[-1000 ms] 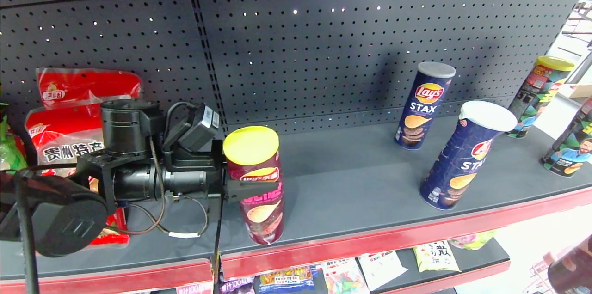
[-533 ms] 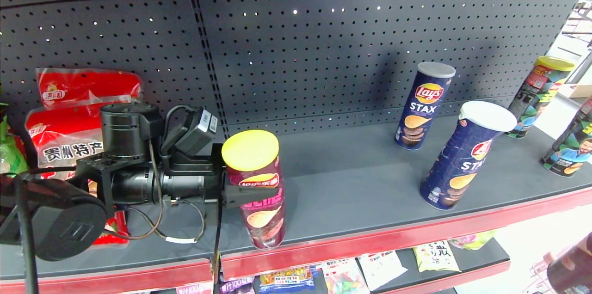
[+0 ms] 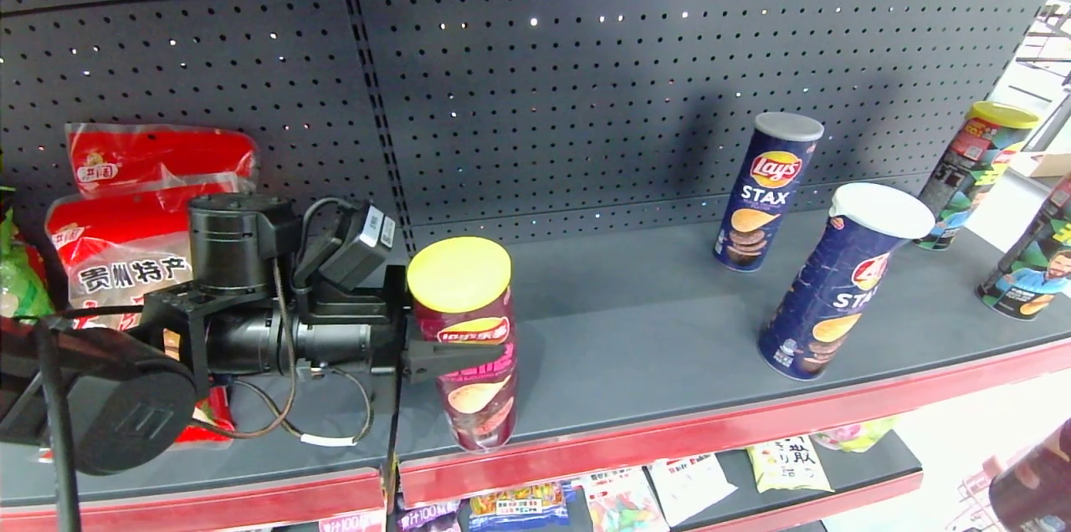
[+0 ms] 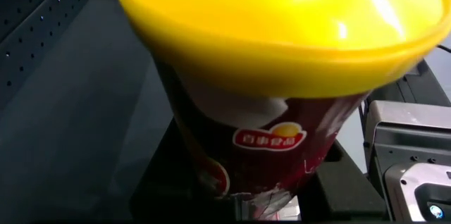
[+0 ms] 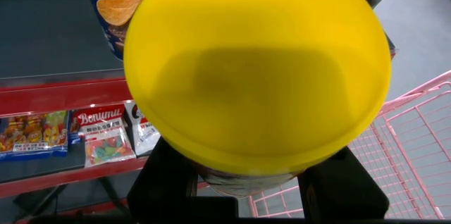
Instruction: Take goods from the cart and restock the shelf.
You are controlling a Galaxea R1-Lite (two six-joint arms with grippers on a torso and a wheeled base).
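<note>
A maroon chip can (image 3: 468,381) with a yellow lid stands upright on the dark shelf (image 3: 653,348), close to its red front lip. My left gripper (image 3: 481,341) is shut around the can's middle, coming in from the left. The left wrist view looks down on the same can (image 4: 268,139) from just above its lid. My right gripper (image 5: 246,189) is shut on a second yellow-lidded can (image 5: 257,69), held low beside the pink cart (image 5: 416,153). That can's dark body (image 3: 1033,486) shows at the head view's bottom right corner.
Red snack bags (image 3: 125,239) stand behind my left arm. One blue can (image 3: 766,193) is upright at the back and another (image 3: 828,289) leans near the front. Two green-and-black cans (image 3: 975,172) (image 3: 1029,264) stand far right. Packets (image 3: 619,498) fill the lower shelf.
My left gripper has sunk a little with the maroon can, whose base now rests nearer the front lip. Nothing else on the shelf has moved.
</note>
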